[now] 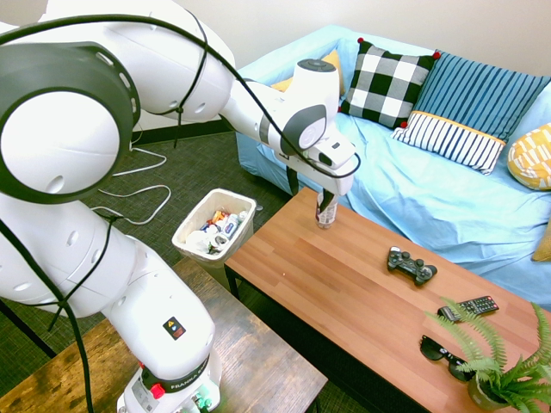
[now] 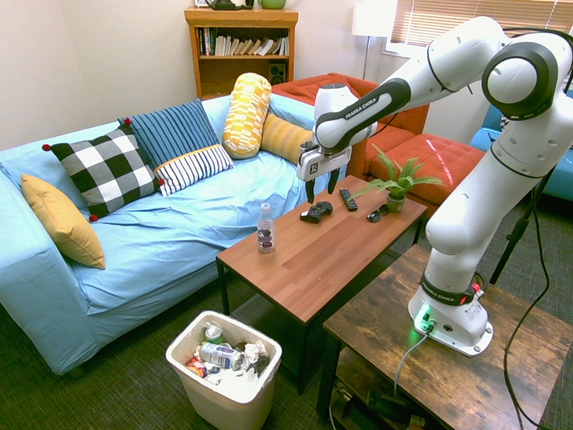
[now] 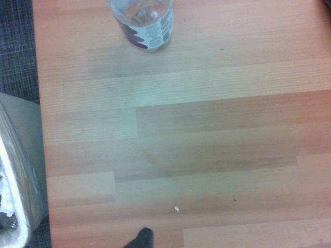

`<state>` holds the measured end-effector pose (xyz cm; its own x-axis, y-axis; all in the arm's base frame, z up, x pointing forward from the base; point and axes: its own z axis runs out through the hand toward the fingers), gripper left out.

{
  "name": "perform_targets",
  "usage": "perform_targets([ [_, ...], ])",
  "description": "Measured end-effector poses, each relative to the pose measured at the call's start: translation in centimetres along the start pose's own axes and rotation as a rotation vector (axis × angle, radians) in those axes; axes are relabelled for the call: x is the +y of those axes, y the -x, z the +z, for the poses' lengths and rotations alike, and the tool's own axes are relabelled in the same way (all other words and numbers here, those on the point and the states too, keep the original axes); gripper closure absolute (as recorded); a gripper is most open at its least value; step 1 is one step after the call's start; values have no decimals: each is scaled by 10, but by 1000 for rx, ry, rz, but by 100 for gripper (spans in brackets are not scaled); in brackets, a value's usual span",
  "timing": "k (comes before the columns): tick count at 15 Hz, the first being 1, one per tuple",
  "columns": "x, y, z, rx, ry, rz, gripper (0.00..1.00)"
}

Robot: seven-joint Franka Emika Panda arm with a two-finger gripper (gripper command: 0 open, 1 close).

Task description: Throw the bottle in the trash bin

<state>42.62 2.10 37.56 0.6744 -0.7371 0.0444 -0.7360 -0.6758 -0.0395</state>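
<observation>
Bottle (image 2: 266, 227) stands upright on table (image 2: 331, 255); judged light, thin-walled, slippery, easily tipped. Mid-body grasp advised. Gripper (image 2: 320, 188) hangs above, spread wide, empty.

1. A black game controller (image 1: 411, 265), a remote (image 1: 468, 307) and sunglasses (image 1: 444, 354) lie on the wooden coffee table (image 1: 344, 292).
2. A potted fern (image 1: 504, 366) stands at its far end.
3. A checkered cushion (image 2: 105, 170) and striped cushions (image 2: 179, 143) rest on the blue sofa (image 2: 170, 242).

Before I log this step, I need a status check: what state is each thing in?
bottle: upright on the table, capped, not held
trash bin: on the floor, open-topped, part-filled with rubbish
end effector: open, empty, above the table
</observation>
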Motion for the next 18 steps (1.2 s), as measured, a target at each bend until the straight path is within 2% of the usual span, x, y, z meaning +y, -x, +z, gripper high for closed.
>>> perform_targets([
  [5,-17,-1,-4,4,-10,0,0],
  [10,-88,-9,-9,32,-34,50,0],
  [14,-146,-28,23,51,-10,120,0],
  [18,-178,-53,59,48,24,199,0],
])
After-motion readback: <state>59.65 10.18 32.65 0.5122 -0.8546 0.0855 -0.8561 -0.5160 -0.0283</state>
